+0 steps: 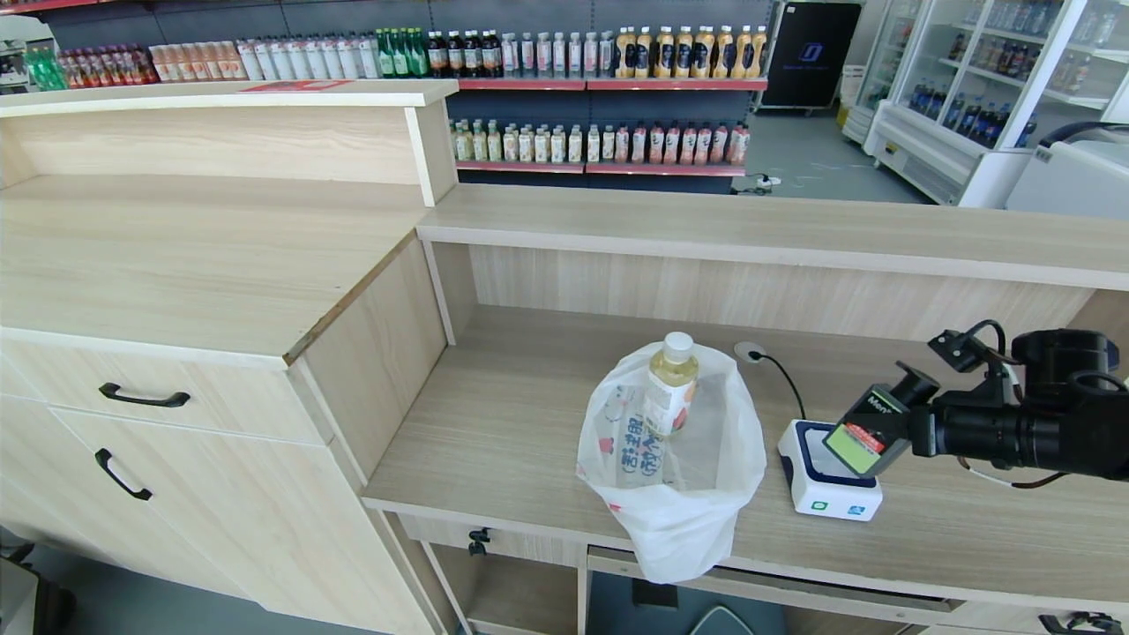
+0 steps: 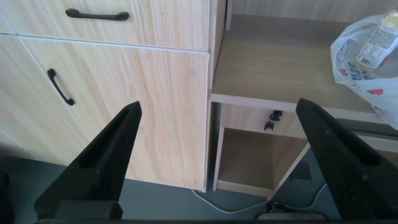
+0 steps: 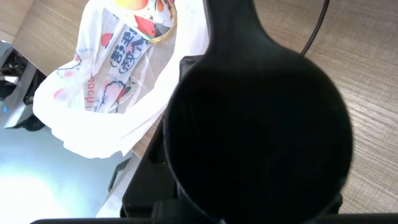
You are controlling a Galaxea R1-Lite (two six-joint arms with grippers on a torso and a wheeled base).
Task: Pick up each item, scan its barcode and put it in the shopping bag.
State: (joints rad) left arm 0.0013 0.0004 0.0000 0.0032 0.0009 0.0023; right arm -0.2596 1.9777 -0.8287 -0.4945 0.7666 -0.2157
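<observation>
The left fingers (image 2: 93,174) were spread wide apart and held nothing. They hung low in front of the wooden cupboard (image 2: 161,93) with black handles, beside the counter (image 1: 512,423). On the counter's near edge stood the white shopping bag (image 1: 679,494), open at the top, with part of it hanging over the edge. A bottle (image 1: 672,384) with a white cap stood upright inside the bag. Just beside the bag, on the robot's right, sat the white scanner (image 1: 829,494). The right fingers (image 1: 917,385) gripped a black pump bottle (image 1: 854,444) and held it tilted just above the scanner. A black cord (image 1: 785,379) ran from the scanner back to a round hole in the counter. Far behind, shelves (image 1: 609,84) held many drinks.
</observation>
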